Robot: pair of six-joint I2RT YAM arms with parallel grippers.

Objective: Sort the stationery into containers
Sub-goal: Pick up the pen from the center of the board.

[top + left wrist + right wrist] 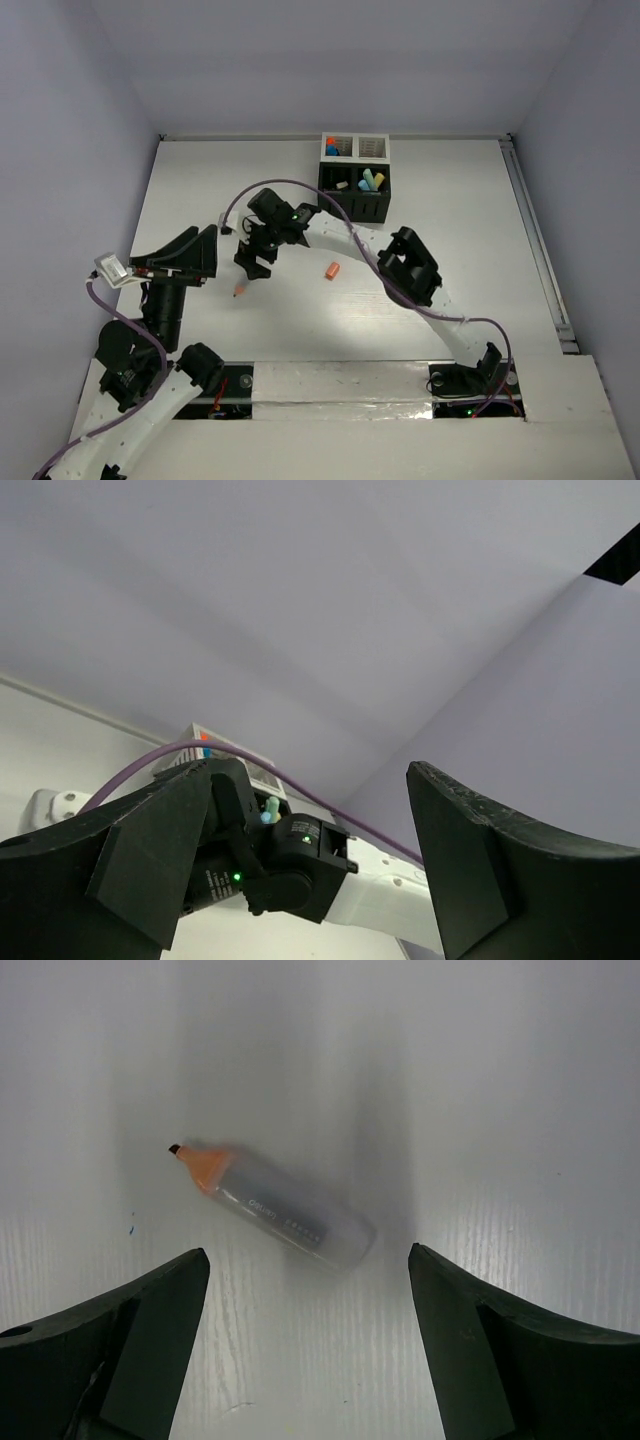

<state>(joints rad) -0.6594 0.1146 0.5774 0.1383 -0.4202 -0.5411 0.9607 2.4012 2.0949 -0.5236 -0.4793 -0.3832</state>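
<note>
A short dark marker with an orange tip lies flat on the white table, blurred, just beyond my right gripper's open jaws and touching neither finger. From above, the marker lies below the right gripper, which hangs over the table's left-centre. A small orange piece lies alone to its right. The containers stand at the far edge, a black part in front with pastel highlighters in it and a white part behind. My left gripper is raised at the left, open and empty.
The right arm arches across the table's middle with a purple cable looped over it. In the left wrist view the right arm's wrist fills the space between my left gripper's fingers, with the containers behind it.
</note>
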